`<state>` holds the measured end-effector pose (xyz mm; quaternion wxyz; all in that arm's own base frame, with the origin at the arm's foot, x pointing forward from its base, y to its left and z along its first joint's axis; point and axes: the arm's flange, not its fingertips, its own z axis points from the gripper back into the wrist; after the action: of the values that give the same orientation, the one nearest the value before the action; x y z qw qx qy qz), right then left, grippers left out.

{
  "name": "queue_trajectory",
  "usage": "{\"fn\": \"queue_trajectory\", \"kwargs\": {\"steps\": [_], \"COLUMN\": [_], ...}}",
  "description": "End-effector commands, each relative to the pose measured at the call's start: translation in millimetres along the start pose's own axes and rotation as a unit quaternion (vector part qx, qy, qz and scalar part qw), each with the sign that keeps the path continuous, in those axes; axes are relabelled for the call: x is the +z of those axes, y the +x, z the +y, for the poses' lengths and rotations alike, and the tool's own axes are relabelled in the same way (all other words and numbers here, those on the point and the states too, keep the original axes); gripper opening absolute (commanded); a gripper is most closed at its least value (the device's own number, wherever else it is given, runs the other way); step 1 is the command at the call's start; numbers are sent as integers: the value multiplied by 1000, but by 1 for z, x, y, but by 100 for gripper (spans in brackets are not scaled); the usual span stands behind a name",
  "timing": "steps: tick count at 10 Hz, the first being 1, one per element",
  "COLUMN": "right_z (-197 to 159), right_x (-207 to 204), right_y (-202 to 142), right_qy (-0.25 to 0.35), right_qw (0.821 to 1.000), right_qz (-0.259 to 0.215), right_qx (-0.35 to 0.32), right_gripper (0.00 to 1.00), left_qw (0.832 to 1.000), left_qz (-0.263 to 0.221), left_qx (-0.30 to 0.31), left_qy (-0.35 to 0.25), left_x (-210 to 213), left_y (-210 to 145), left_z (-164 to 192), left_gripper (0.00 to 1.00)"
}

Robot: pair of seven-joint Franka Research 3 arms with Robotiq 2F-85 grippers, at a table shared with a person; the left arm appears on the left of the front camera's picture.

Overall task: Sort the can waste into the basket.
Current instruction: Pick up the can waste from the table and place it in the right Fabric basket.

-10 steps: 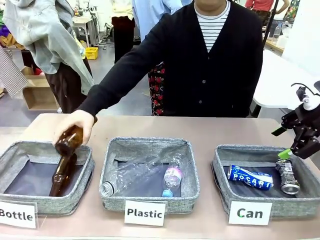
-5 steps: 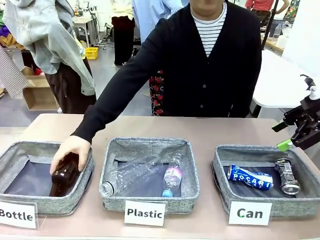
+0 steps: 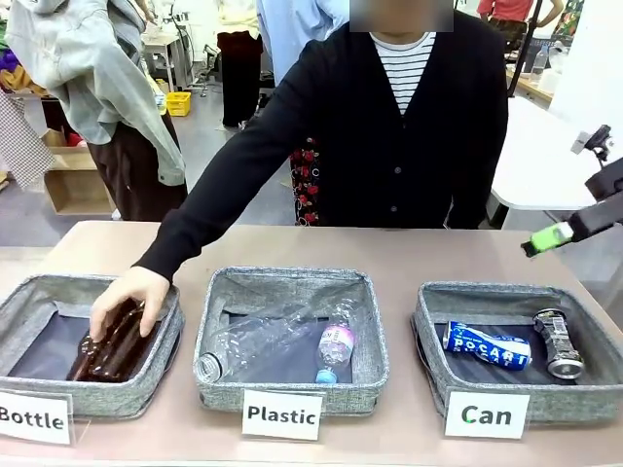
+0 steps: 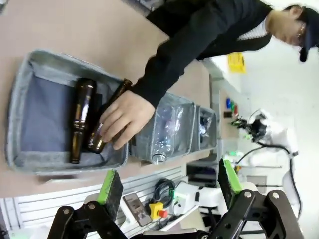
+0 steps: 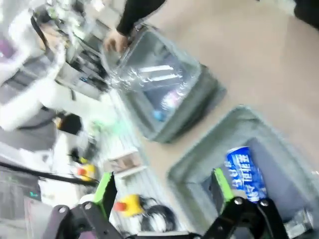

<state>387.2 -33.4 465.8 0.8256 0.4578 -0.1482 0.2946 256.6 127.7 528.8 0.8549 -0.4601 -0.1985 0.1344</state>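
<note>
Two cans lie in the grey basket (image 3: 425, 326) behind the white "Can" card (image 3: 487, 414): a blue POCARI can (image 3: 487, 346) on its side and a dented silver-grey can (image 3: 557, 342) to its right. My right gripper (image 3: 560, 233) hangs well above the basket's far right corner, open and empty, touching nothing. In the right wrist view the blue can (image 5: 244, 172) lies in the basket (image 5: 199, 164) beyond the spread gripper (image 5: 162, 186). In the left wrist view my left gripper (image 4: 169, 183) stands open and empty, high above the table.
A person's hand (image 3: 122, 297) presses brown glass bottles (image 3: 102, 350) into the "Bottle" basket (image 3: 19, 302) at the left. The middle "Plastic" basket (image 3: 292, 282) holds clear plastic bottles (image 3: 331, 350). Bare tabletop (image 3: 389, 248) lies behind the baskets.
My right gripper has risen away from the grey can. The person has lowered the brown bottle flat into the Bottle basket.
</note>
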Motion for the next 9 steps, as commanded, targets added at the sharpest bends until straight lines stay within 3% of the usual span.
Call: {"fn": "queue_trajectory", "kwargs": {"steps": [1, 3, 4, 5, 9], "right_z": [-13, -36, -43, -26, -26], "right_x": [23, 35, 34, 27, 27], "right_y": [16, 14, 12, 4, 4], "right_qy": [130, 214, 223, 141, 141], "right_qw": [953, 918, 915, 970, 970], "right_qz": [-134, -160, -154, -65, -65], "right_qx": [-239, -294, -298, -184, -184], "right_gripper": [100, 100, 100, 100, 100], "left_qw": [999, 998, 997, 996, 997], "left_qz": [17, 49, 61, 69, 60], "left_qx": [-26, -37, -41, -47, -55], "left_qy": [-17, 3, 3, 9, 8], "left_x": [-25, -47, -60, -75, -125], "left_y": [7, 10, 9, 9, 9], "left_z": [-6, -15, -19, -24, -34], "left_gripper": [100, 100, 100, 100, 100]}}
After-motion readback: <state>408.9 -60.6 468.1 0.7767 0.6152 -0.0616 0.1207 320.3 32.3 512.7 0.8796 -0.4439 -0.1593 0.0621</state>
